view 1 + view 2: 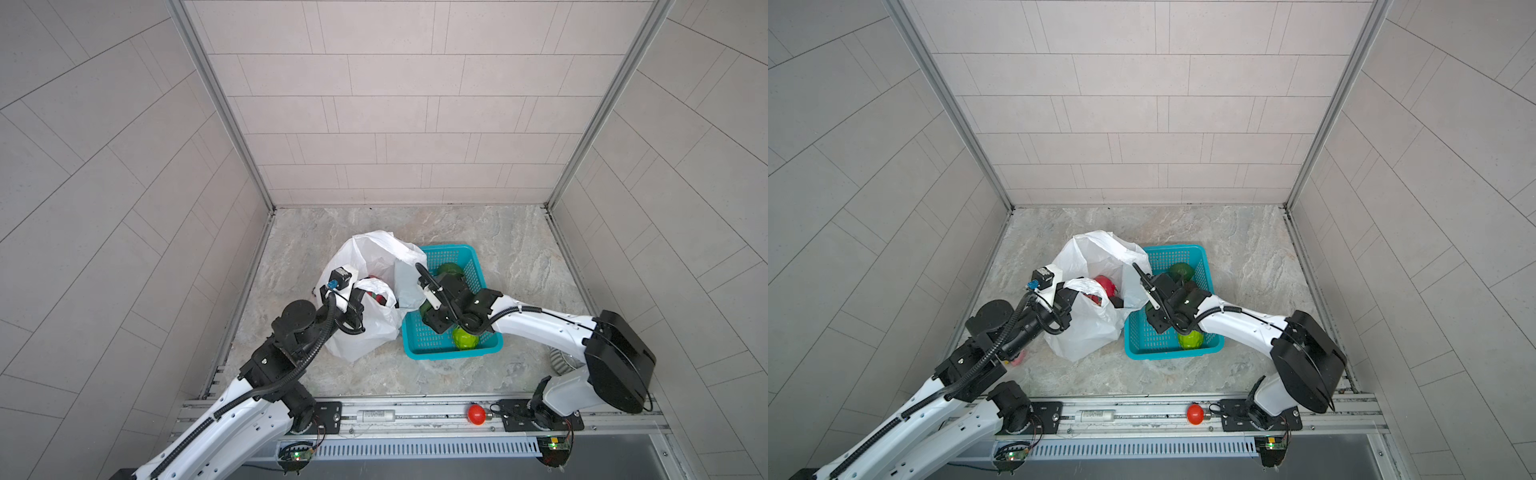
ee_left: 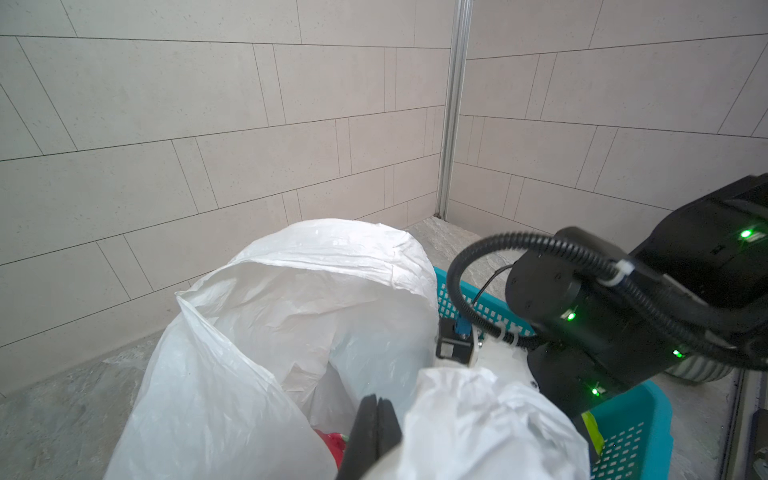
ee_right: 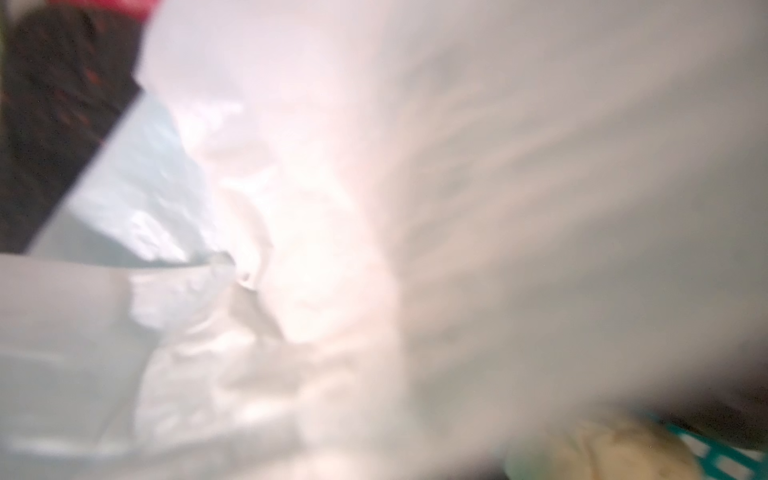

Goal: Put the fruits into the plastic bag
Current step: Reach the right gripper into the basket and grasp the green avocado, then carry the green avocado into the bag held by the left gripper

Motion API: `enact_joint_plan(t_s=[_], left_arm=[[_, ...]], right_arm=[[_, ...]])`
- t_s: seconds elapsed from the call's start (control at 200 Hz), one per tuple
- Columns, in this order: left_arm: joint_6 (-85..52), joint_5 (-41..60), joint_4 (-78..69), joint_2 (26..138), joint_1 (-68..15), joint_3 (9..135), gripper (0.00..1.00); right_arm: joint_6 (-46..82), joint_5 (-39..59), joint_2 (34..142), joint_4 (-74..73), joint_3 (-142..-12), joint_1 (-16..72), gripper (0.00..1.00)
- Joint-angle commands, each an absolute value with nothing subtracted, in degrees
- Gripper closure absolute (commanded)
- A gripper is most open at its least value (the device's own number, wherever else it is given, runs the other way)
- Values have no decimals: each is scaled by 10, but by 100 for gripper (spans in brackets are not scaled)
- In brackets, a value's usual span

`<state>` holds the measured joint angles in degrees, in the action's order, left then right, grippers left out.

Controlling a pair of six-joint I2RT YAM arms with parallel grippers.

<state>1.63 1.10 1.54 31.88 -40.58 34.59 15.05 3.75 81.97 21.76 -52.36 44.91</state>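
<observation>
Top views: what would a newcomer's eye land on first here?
The white plastic bag at centre, its mouth held up by the left gripper, shut on its rim, red fruit inside. Beside it, the teal basket holds a bright green ball, with the right arm reaching over it.

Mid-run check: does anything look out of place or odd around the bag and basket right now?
Yes. The plastic bag slumps over the left rim of the teal basket, covering the far corner. The right wrist view is almost all blurred white film, so it is little help. A small pink object pokes out beneath the left arm.
</observation>
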Motion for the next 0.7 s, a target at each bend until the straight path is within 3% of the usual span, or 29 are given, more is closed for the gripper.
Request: enact_joint_plan(t_s=[0.0, 0.165, 0.285, 0.696], left_arm=[[11, 13, -1, 315, -406, 340, 100], [11, 17, -11, 324, -406, 339, 100], [12, 22, -20, 331, -406, 340, 100], [22, 27, 2, 295, -405, 347, 100]], right_arm=[[147, 19, 757, 252, -526, 441, 62], [121, 73, 672, 223, -520, 441, 62], [120, 127, 676, 218, -567, 443, 62], [95, 202, 908, 199, -790, 484, 61]])
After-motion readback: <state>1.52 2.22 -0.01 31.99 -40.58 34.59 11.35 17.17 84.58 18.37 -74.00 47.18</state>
